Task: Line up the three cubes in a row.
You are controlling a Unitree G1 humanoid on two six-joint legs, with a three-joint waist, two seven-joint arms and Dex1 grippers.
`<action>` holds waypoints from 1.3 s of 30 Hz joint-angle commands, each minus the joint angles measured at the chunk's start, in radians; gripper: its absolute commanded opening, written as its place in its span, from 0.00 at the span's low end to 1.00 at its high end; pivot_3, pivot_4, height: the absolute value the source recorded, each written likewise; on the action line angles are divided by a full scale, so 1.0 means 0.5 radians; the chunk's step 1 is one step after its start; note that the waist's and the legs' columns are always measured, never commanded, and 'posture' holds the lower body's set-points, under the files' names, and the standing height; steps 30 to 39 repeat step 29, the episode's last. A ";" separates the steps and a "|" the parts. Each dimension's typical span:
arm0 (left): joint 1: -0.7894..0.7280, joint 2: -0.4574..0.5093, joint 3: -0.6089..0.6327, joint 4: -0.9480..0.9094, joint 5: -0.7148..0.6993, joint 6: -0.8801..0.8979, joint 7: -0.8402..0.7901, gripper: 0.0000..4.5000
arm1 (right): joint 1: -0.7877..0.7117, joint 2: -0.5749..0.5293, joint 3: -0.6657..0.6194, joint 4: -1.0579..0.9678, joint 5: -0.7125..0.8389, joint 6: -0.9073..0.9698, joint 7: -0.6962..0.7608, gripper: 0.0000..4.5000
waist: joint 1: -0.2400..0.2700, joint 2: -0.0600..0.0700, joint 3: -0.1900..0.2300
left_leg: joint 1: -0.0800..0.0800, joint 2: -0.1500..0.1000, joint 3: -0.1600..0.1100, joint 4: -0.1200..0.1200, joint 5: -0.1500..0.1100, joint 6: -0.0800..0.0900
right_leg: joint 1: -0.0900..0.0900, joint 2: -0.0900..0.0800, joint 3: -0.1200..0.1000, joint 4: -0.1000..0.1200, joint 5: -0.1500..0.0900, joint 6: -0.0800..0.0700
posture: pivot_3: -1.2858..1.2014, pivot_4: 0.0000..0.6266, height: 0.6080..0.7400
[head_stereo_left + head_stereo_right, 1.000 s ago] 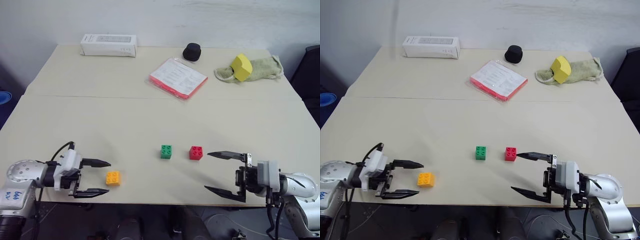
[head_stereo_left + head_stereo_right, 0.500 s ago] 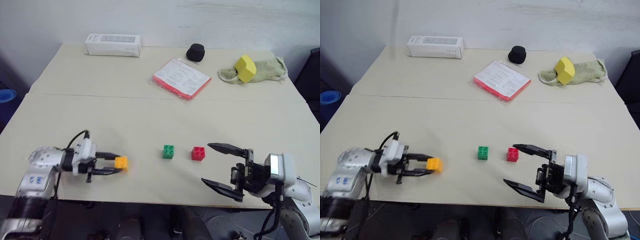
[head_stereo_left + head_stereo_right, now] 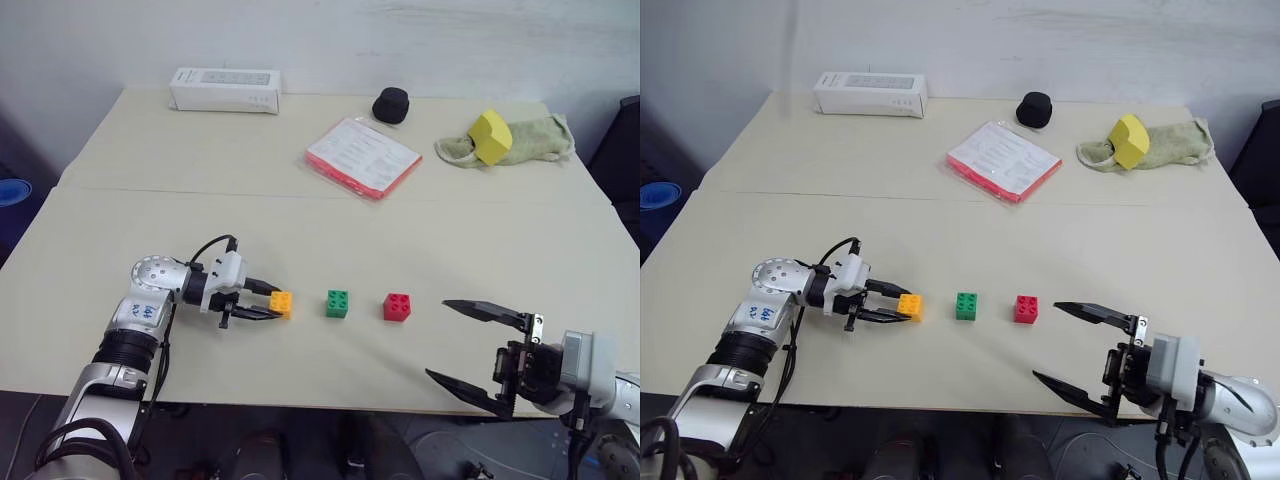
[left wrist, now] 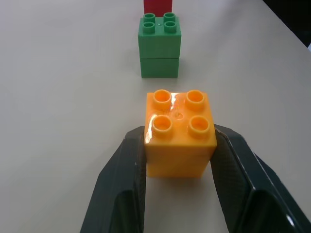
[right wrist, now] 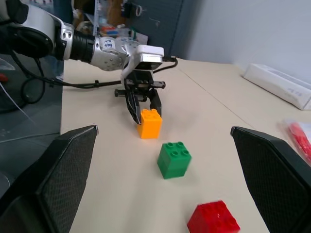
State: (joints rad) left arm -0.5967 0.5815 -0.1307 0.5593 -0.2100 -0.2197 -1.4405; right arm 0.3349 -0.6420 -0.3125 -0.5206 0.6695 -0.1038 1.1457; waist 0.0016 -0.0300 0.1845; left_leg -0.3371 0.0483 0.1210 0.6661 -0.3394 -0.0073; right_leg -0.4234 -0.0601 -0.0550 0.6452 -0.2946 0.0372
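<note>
Left wrist view: green cube directly beyond orange-yellow cube.

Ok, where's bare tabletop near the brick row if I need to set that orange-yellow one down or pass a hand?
Free: the wide strip between the brick row and the red-edged papers, and the near edge right of the red brick. Tight: the gap between the green brick and the orange-yellow brick, held by the left gripper. The far edge is crowded: white box, black object, towel.

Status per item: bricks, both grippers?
Orange brick: clamped in left gripper, on table, left of green.
Green brick: upright, free, mid-row.
Red brick: upright, free, right of green.
Left gripper: shut on orange brick.
Right gripper: open, empty.
</note>
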 commanded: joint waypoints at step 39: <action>1.054 0.608 0.832 -0.906 -0.388 0.517 0.302 0.82 | -0.289 -0.432 -0.467 1.313 -0.076 -0.402 0.823 1.00 | -0.040 0.007 0.002 | 0.006 0.004 -0.010 -0.008 -0.007 0.008 | 0.011 -0.004 -0.008 -0.013 -0.001 -0.002 | 0.52 0.24 1.00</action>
